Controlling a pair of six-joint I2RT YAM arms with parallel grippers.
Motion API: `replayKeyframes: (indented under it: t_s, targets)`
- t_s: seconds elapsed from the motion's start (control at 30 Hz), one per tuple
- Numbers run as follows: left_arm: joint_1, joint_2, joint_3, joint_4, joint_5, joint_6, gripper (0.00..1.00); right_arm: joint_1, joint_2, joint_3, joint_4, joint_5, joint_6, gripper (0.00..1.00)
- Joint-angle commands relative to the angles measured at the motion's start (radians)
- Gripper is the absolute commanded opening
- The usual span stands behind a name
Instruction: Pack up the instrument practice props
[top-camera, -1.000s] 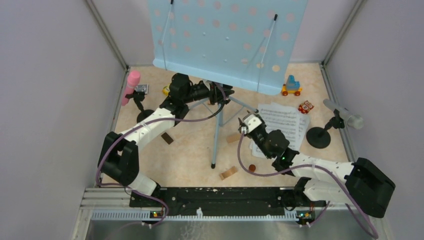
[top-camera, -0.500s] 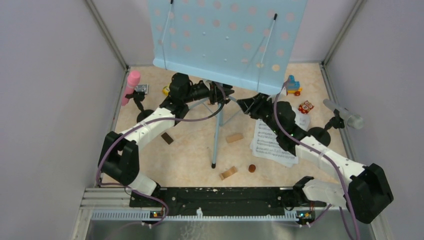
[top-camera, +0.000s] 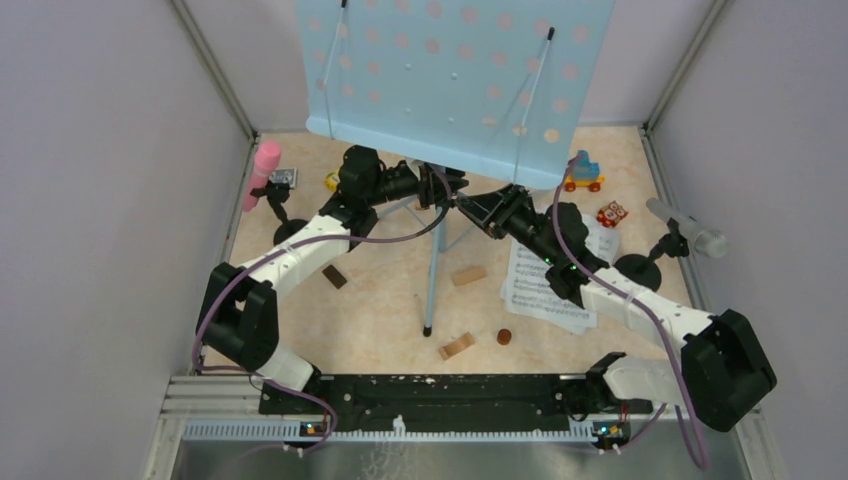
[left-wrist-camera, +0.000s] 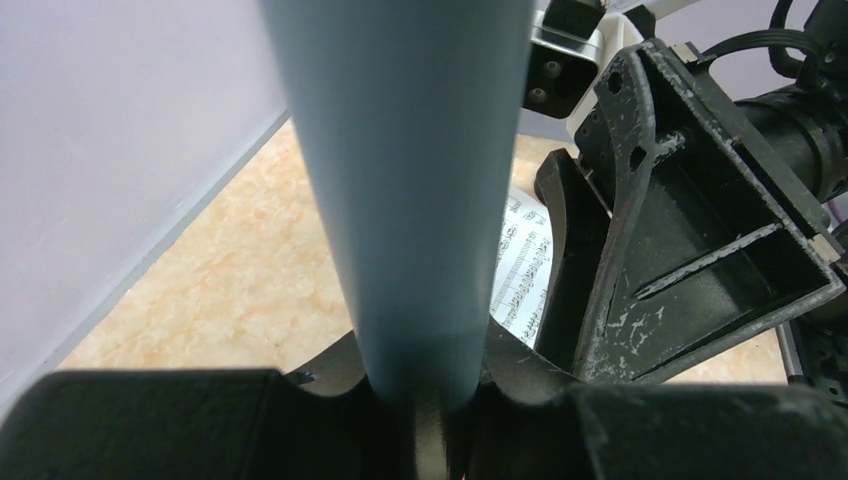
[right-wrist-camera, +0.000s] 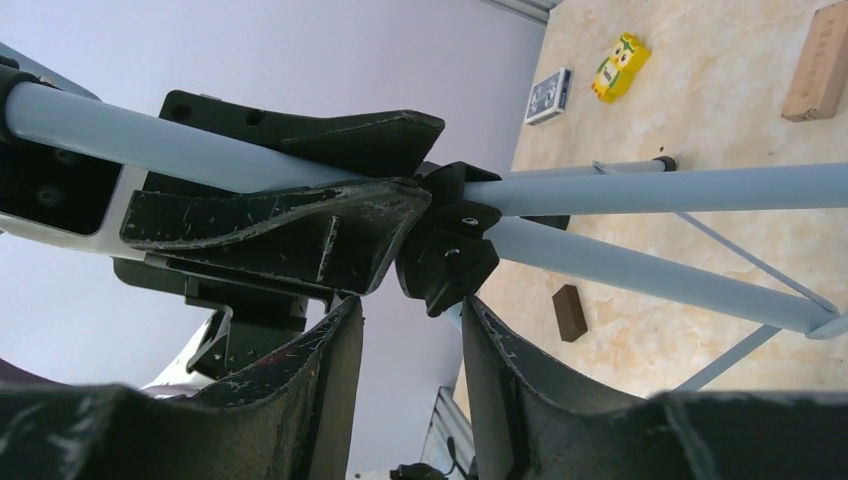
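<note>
- Two grippers work under the pale blue music rack (top-camera: 450, 80), which stands upright on its tripod legs (top-camera: 432, 270) at the back of the table (top-camera: 380, 300).
- Left gripper (top-camera: 445, 190): fingers clamped on the stand pole (left-wrist-camera: 410, 180).
- Right gripper (right-wrist-camera: 410, 310): fingers apart, one on either side of the black hub (right-wrist-camera: 450, 250).
- Sheet-music pages (top-camera: 530, 285): flat on the table under the right arm.
- Pink microphone (top-camera: 263, 172) at the left and silver microphone (top-camera: 690, 228) at the right, each on one of the mic holders (top-camera: 637, 273).

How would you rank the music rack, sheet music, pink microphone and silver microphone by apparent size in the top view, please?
1. Music rack, nearest the camera.
2. Sheet music, partly covered.
3. Pink microphone and silver microphone look alike.
</note>
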Motion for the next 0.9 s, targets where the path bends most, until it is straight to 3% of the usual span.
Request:
replayKeyframes:
  t_s: [0.0,0.53,0.8,0.87]
  targets:
    - [0.003,0.064,-0.025,-0.186,-0.031,0.023,0.03,-0.006,0.03,-0.009,0.08,-0.026,0.041,0.4]
    - [0.003,0.068,-0.022,-0.187,-0.025,0.023,0.03,-0.006,0.114,0.003,0.129,0.031,0.054,0.32]
    - [0.003,0.067,-0.02,-0.188,-0.023,0.024,0.03,-0.007,0.138,0.015,0.156,0.045,0.024,0.23]
    - [0.003,0.068,-0.02,-0.189,-0.025,0.024,0.03,-0.007,0.14,0.019,0.158,0.05,-0.015,0.17]
